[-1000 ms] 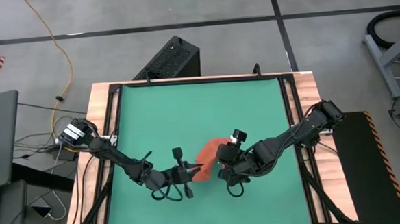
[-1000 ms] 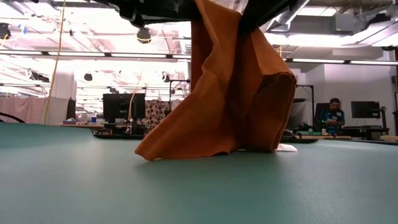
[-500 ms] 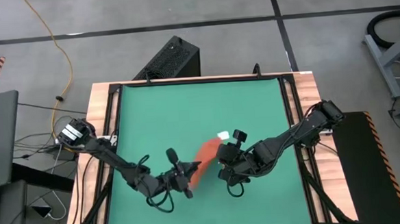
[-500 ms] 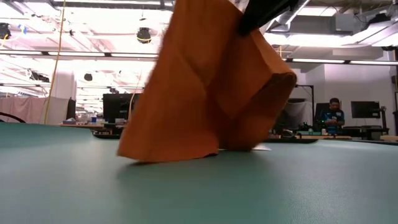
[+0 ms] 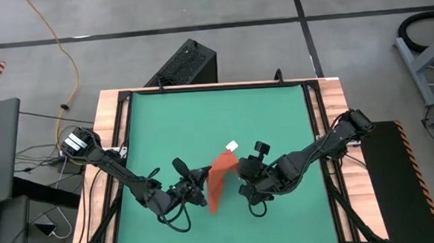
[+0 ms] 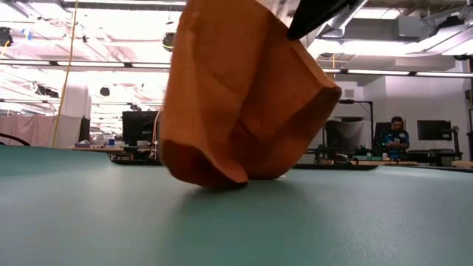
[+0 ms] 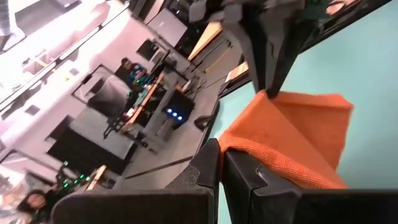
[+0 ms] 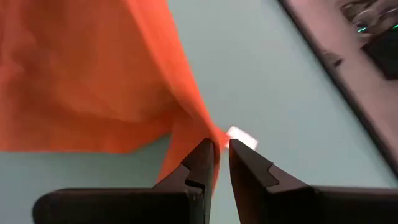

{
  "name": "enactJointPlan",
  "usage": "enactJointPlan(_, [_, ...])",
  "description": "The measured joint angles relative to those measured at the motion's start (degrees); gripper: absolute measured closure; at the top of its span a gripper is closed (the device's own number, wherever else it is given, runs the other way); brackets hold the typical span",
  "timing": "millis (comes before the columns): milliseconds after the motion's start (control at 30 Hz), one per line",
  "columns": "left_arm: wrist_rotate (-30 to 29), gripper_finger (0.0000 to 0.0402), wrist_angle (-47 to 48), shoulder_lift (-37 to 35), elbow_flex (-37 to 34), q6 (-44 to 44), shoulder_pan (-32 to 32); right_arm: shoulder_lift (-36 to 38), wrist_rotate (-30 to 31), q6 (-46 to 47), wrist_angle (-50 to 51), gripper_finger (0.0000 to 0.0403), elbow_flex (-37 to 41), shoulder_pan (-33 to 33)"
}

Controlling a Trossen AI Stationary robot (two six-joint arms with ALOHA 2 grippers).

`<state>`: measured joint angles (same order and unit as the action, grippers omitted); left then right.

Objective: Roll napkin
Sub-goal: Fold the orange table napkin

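The orange-red napkin (image 5: 218, 179) hangs bunched between my two grippers over the middle of the green mat (image 5: 202, 122). Its white tag (image 5: 232, 146) sticks out toward the far side. In the low view the napkin (image 6: 244, 96) sags as a pouch whose lowest fold (image 6: 222, 177) touches the mat. My left gripper (image 5: 204, 185) is shut on the napkin's left side, and my right gripper (image 5: 239, 171) is part open on its right side. My left gripper (image 7: 222, 152) pinches a folded edge of the napkin (image 7: 239, 144) between its two fingers, coming in level from the table's left. The cloth runs away from the fingers toward the other gripper. My right gripper (image 8: 222, 144) pinches the napkin's corner (image 8: 208, 129) beside the white tag (image 8: 242, 138). Its fingers slant down from the table's right. The cloth hangs below the fingers in slack folds.
A black box (image 5: 188, 63) stands on the floor beyond the table's far edge. The wooden frame (image 5: 114, 142) borders the mat on both sides. Open mat lies toward the far edge and the near edge. A person (image 6: 397, 137) sits in the room behind.
My left gripper has risen a little, drawn toward the table's left and rolled about its own axis. The napkin's left flap, spread on the mat before, has been pulled up and gathered. The cloth now hangs as a rounded pouch, and the white tag has swung toward the far edge.
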<state>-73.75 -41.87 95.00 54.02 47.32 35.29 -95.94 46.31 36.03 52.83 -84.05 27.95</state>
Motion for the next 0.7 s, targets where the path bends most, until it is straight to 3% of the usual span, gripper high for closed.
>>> enactJointPlan(233, [0.1,0.0401,14.3,-4.5,0.0,-11.3,-0.5,0.0,9.9,1.4,0.2,0.0329,0.0,3.3])
enactJointPlan(367, [6.2,0.0401,24.3,-6.4,0.0,-22.5,-1.7,-1.2,12.5,5.6,-3.4,0.0329,2.1,6.1])
enactJointPlan(533, [9.1,0.0401,30.1,-7.1,0.0,-30.3,-3.5,-8.9,12.2,7.4,-12.2,0.0329,4.4,7.8])
enactJointPlan(700, [10.0,0.0401,32.0,-7.1,0.0,-32.9,-4.2,-19.6,12.2,0.8,-27.3,0.0329,3.7,10.2])
